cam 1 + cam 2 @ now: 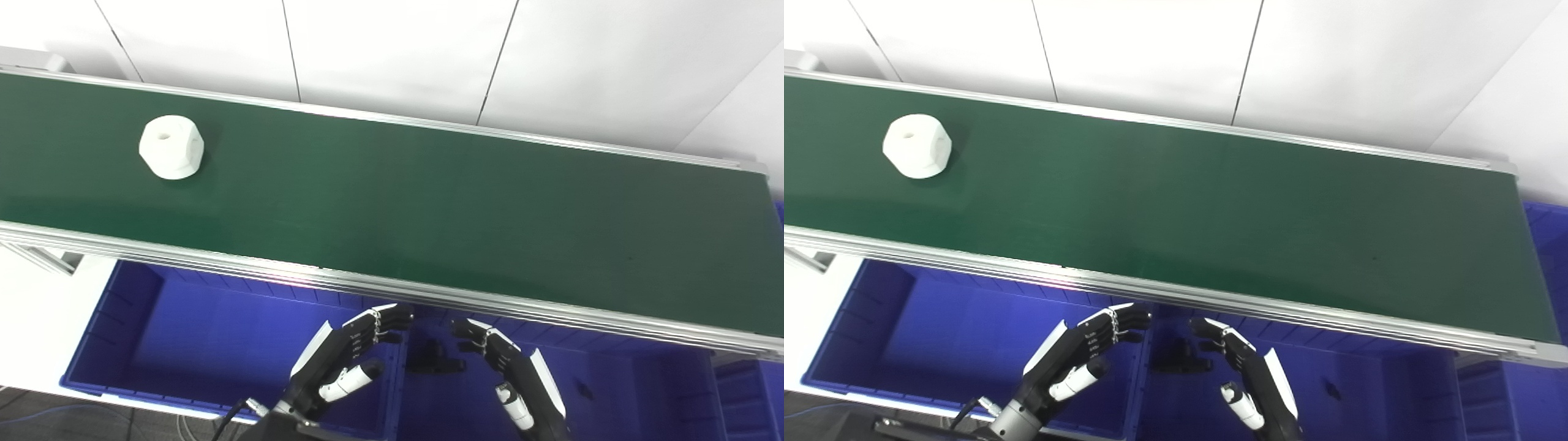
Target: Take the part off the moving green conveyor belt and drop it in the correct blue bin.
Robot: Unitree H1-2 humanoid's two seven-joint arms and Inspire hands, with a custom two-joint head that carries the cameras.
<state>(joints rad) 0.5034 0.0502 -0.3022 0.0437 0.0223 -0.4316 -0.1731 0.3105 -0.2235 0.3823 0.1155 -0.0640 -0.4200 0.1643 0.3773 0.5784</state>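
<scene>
A white faceted part with a hole in its top lies on the green conveyor belt, far to the left. Below the belt's near rail, both hands hang over the blue bins. My left hand is open, fingers spread, above the edge of the left blue bin. My right hand is open too, above the right blue bin. Neither hand touches the part. A small dark piece lies in the right bin between the hands.
The belt's aluminium rails run along its near and far edges. A further blue bin shows at the lower right. White wall panels stand behind the belt. A grey frame post sits under the belt at the left.
</scene>
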